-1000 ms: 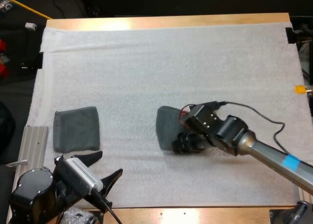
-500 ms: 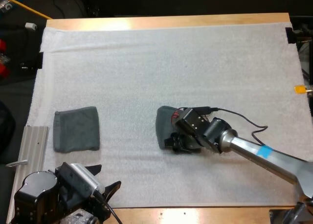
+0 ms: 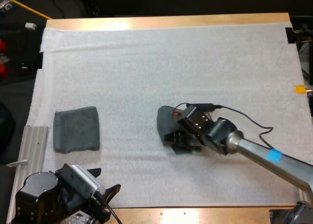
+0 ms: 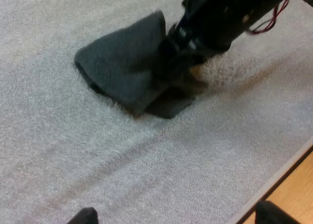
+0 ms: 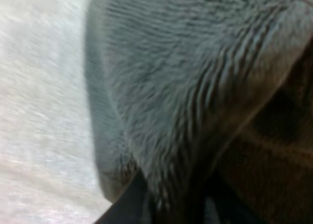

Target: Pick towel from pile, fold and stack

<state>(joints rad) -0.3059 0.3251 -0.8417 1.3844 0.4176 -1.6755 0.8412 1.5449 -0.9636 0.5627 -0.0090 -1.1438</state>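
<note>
A dark grey-green towel (image 3: 165, 122) lies bunched at the mat's middle. My right gripper (image 3: 180, 139) is at its near right edge, shut on the cloth and holding a flap a little off the mat. In the left wrist view the same towel (image 4: 124, 70) rises as a flap into the right gripper (image 4: 188, 70). In the right wrist view the towel's pile (image 5: 186, 72) sits pressed close against the fingers. A second towel (image 3: 76, 129), folded flat, rests at the mat's left. My left gripper (image 3: 105, 181) hangs open over the mat's near left edge, holding nothing.
A ribbed metal block (image 3: 34, 145) sits off the mat's left edge beside the folded towel. The wooden table edge (image 3: 195, 215) runs along the front, and it shows close to the left fingertips (image 4: 274, 213). Bare white mat (image 3: 171, 62) stretches across the far half.
My left arm has drawn back toward the near left corner. The right gripper has shifted slightly at the towel's edge, and the flap there now stands folded up.
</note>
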